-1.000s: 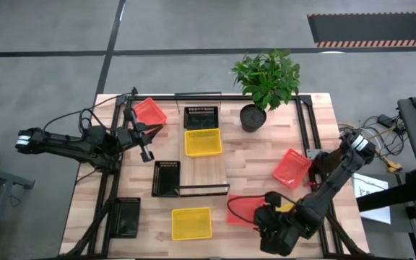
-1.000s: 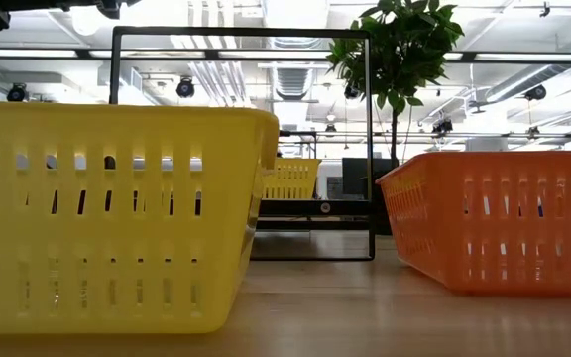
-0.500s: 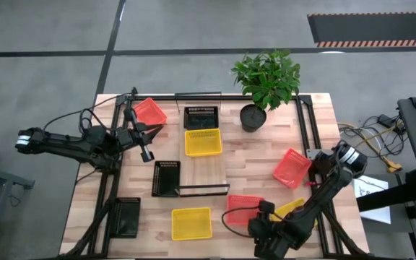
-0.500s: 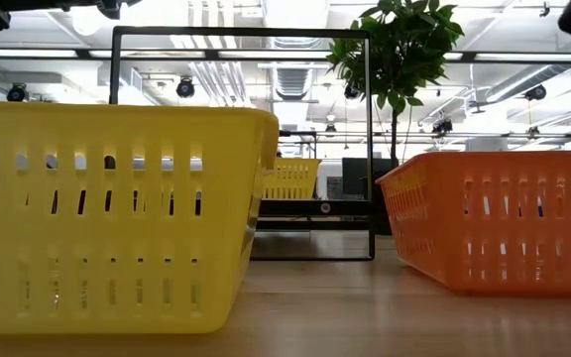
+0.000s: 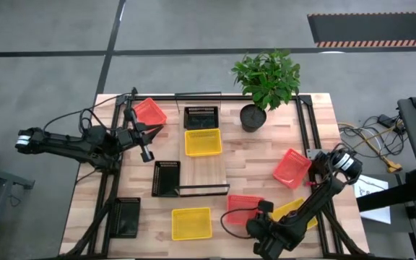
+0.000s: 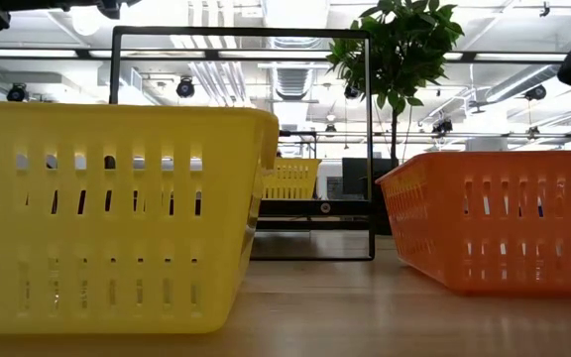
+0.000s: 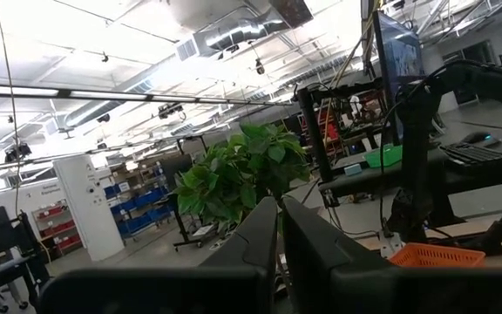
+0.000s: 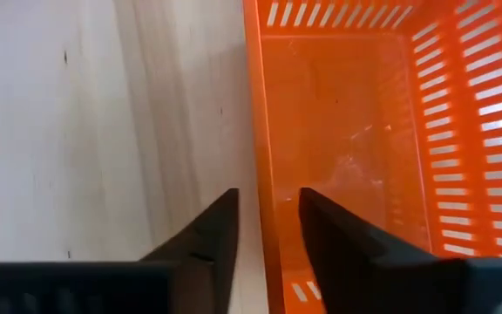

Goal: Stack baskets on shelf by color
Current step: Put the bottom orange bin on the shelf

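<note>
Since a second ago my right pincer [image 8: 264, 218] has come straight down and narrowed, fingers straddling the near wall of the red plastic mesh basket [image 5: 245, 208], not yet clamped. Only the right wrist view shows that straddle. Overhead, my left pincer [image 5: 145, 150], fingers pressed together and empty, hovers beside the light-wood shelf [image 5: 203, 172].

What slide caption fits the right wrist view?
Right hand straddling the red basket wall, fingers either side, above the wooden table.

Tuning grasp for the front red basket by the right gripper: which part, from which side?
Take the red basket by its long side wall, from above: it sits upright, open, and the right gripper already straddles that thin rim, one finger inside, one outside.
</note>
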